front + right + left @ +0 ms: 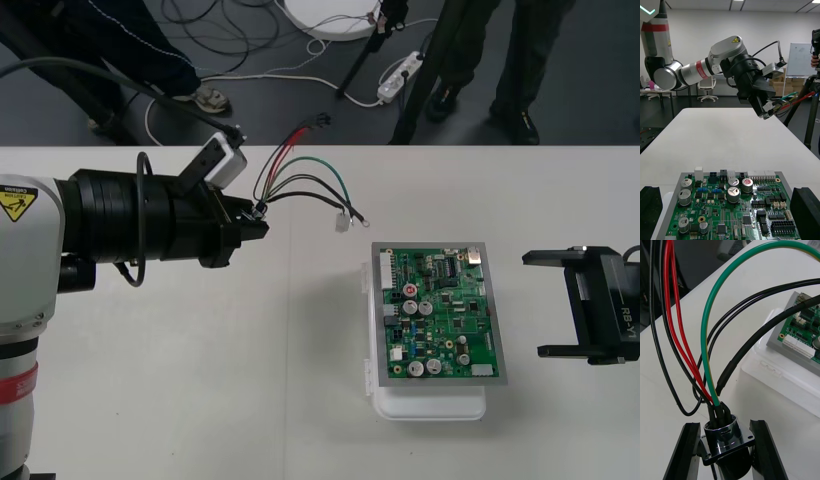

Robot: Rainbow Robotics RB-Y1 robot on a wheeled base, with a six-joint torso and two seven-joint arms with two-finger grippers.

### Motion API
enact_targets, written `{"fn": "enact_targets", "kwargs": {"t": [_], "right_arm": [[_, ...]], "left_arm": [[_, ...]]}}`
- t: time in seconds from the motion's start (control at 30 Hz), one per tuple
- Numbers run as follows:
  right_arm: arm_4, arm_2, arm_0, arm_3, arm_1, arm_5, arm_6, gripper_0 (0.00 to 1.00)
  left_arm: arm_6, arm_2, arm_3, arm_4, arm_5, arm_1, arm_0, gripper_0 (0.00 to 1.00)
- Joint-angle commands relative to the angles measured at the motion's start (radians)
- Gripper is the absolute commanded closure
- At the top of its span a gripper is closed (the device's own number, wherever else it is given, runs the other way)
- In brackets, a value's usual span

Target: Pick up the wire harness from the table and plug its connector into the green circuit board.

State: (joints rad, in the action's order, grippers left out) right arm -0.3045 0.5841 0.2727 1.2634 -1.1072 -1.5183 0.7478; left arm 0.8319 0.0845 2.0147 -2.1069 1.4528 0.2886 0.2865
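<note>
At ten o'clock from the board (440,315), the left gripper (255,222) clamps the harness (310,180) by its socket (724,433). Its trailing wires may snag on the board. At three o'clock, the right gripper (535,305) stands open.

bare table (250,330) left of circuit board (440,315), harness wires (312,160) beyond it, right claw (533,305) flanking its right
</note>
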Motion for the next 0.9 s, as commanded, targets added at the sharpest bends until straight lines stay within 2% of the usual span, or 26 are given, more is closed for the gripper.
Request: {"fn": "enact_targets", "kwargs": {"t": [0.03, 0.4, 0.9], "right_arm": [[-0.004, 0.013, 0.026, 0.017, 0.006, -0.010, -0.058, 0.00], [-0.004, 0.013, 0.026, 0.017, 0.006, -0.010, -0.065, 0.00], [-0.004, 0.010, 0.026, 0.025, 0.006, -0.010, -0.107, 0.00]], "left_arm": [[-0.100, 0.021, 0.042, 0.031, -0.037, -0.051, -0.023, 1.00], [-0.218, 0.026, 0.042, 0.137, -0.037, -0.126, -0.050, 1.00], [-0.459, 0.035, 0.042, 0.097, -0.037, -0.220, -0.066, 1.00]]}}
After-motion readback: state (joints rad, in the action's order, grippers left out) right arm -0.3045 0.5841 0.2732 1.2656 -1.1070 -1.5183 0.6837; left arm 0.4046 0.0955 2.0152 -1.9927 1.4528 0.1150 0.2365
